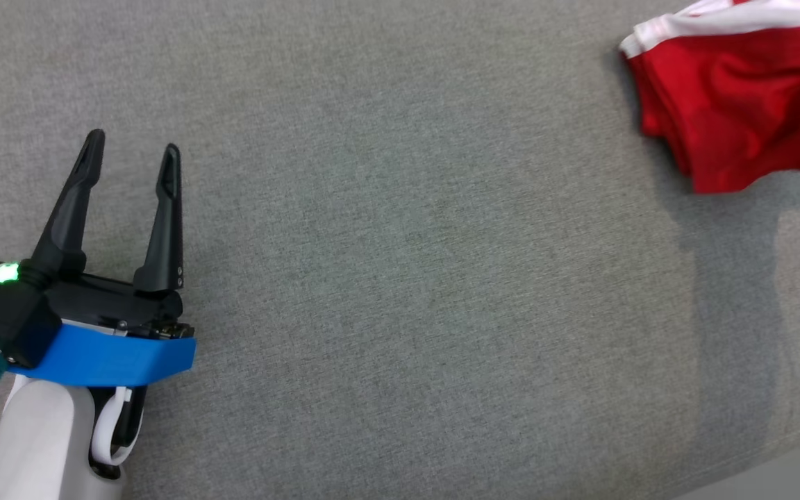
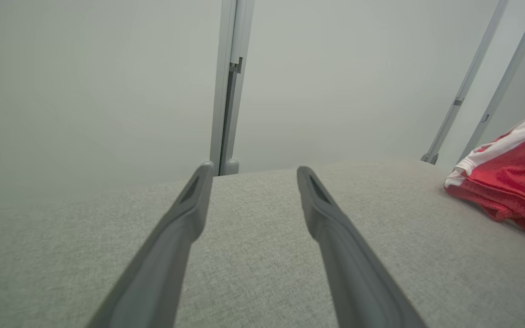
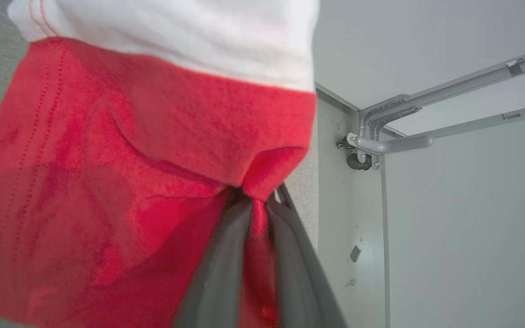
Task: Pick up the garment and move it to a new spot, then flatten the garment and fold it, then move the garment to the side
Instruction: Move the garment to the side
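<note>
Right wrist view has the right gripper (image 3: 255, 200) closed almost fully on a thin gather of the red garment (image 3: 130, 182), with the cloth squeezed between the two dark fingers (image 3: 217, 269) close to their tips. That narrow bite is the main risk. Only one small fold appears to be caught, so the weight of the loose cloth could drag it out of the tips on a lift or a quick swing. A second risk is that the garment comes up bunched and twisted rather than hanging free, which would make flattening harder at the new spot. From the pinch, most of the red cloth spreads to the left of the fingers and above them, and its white band (image 3: 176, 41) lies furthest beyond the tips. To the right of the fingers a thin strip of the grey fabric surface (image 3: 309, 182) ends at an edge, so a dropped garment might slide off there. The metal frame (image 3: 381, 141) stands further right. In the head view the left gripper (image 1: 132, 149) moves slowly above the surface with its fingers spread wide and holding nothing, well apart from the garment, so it looks too far off to catch a slip.
</note>
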